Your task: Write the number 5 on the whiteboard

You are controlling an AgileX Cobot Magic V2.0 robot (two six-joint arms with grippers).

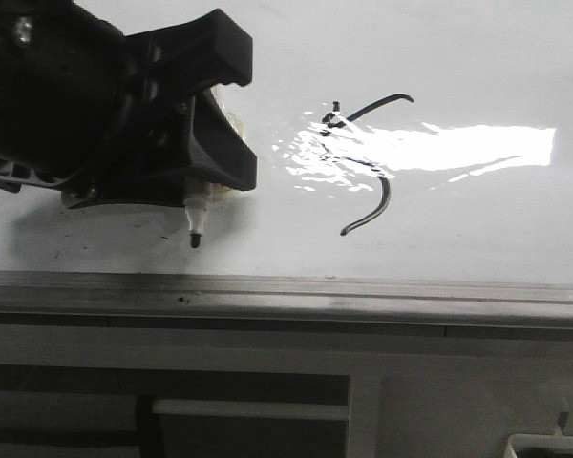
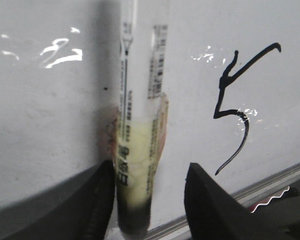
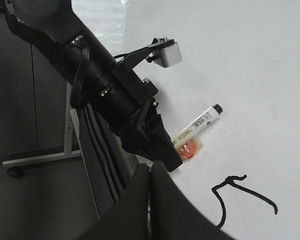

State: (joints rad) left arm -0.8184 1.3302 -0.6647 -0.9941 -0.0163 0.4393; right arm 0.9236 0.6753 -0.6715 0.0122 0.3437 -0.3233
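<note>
Left gripper (image 1: 196,176) open around the marker (image 1: 193,218) — tip just off the whiteboard (image 1: 477,57), near its front edge strip. The number 5 (image 1: 368,162) sits right of the marker, partly in glare. Right gripper (image 3: 150,210) — jaws pressed together, gripping nothing.

Front view low over whiteboard (image 1: 411,57), both wrist views close, all sharing the number 5 (image 2: 237,107).
</note>
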